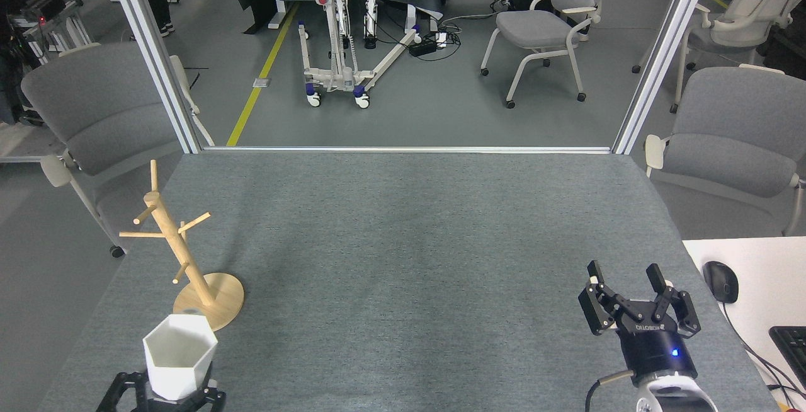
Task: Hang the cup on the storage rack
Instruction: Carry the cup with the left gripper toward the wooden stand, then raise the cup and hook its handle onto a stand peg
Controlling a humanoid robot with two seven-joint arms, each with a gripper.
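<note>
Bare table (403,261) right of storage rack (182,261)

Grey felt table (403,242) bearing storage rack (189,261)

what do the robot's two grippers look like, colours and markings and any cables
The right gripper is black with linked two-finger jaws, white lettering on its cylindrical body, a small blue light, a grey cable and a white wrist shell below. The left gripper is black too, only its linkage knuckles showing.
</note>
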